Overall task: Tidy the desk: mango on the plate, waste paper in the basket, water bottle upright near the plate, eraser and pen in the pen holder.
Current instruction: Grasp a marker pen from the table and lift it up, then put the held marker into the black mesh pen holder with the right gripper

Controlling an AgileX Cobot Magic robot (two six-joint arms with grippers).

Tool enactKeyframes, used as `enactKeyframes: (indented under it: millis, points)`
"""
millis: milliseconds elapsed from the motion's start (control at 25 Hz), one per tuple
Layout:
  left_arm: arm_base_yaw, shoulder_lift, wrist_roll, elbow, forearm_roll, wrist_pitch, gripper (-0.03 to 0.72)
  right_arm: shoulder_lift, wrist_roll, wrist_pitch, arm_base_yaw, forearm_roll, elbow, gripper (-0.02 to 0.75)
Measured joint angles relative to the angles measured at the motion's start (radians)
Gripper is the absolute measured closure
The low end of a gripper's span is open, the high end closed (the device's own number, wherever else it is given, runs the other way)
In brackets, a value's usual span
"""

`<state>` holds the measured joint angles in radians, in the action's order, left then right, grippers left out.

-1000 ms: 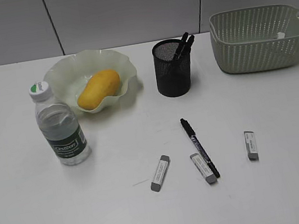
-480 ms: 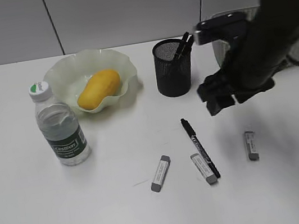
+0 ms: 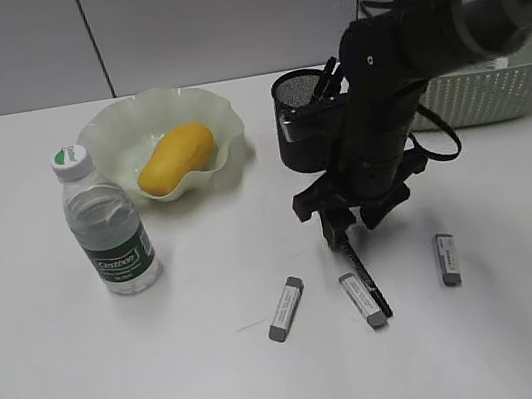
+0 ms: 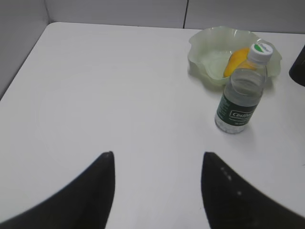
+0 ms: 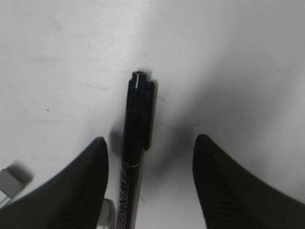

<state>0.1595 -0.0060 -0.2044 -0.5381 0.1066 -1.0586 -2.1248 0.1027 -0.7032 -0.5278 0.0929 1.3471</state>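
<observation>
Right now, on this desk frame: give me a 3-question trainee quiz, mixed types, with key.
1. True or false: the mango lies in the plate.
2. How many erasers lie on the desk?
3. What lies between the right end effector's open jaws? A) pen B) bottle C) nothing

Key: 1 true. 2 three. 3 A; the jaws straddle it on the desk, not closed on it.
</observation>
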Motion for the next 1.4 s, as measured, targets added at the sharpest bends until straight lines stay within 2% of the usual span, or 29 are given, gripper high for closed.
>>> enactKeyframes:
  millis: [160,320,440,560,640,760,800,920,1040,1240,1320,1400]
  points:
    - [0.000,0.000,0.000,0.000,0.000,0.000,0.265,-0.023,0.001,0.004,0.000,-0.001,0.002,0.372]
    - [0.000,0.000,0.000,0.000,0.000,0.000,0.268,-0.024,0.001,0.007,0.000,-0.002,0.002,0.615]
    - [0.000,0.000,0.000,0.000,0.000,0.000,0.276,0.001,0.001,0.024,0.000,-0.002,-0.011,0.612]
    - [0.000,0.000,0.001,0.000,0.000,0.000,0.288,0.143,0.000,0.174,-0.001,-0.007,-0.095,0.612]
    - [0.000,0.000,0.001,0.000,0.000,0.000,0.299,0.302,0.000,0.417,-0.001,-0.042,-0.200,0.612]
    - [0.000,0.000,0.002,0.000,0.000,0.000,0.314,0.460,-0.016,0.946,0.008,-0.124,-0.380,0.612]
    - [0.000,0.000,0.002,0.000,0.000,0.000,0.317,0.466,-0.042,1.134,0.014,-0.130,-0.414,0.612]
    - [0.000,0.000,0.002,0.000,0.000,0.000,0.323,0.369,-0.145,1.499,0.020,-0.082,-0.412,0.612]
    - [0.000,0.000,0.002,0.000,0.000,0.000,0.326,0.219,-0.183,1.597,0.020,-0.031,-0.341,0.612]
    - [0.000,0.000,0.002,0.000,0.000,0.000,0.330,0.063,-0.192,1.610,0.020,0.009,-0.283,0.620]
    - [0.000,0.000,0.002,0.000,0.000,0.000,0.341,0.042,-0.192,1.608,0.020,0.057,-0.282,0.555]
    - [0.000,0.000,0.002,0.000,0.000,0.000,0.352,0.042,-0.193,1.604,0.020,0.103,-0.281,0.437]
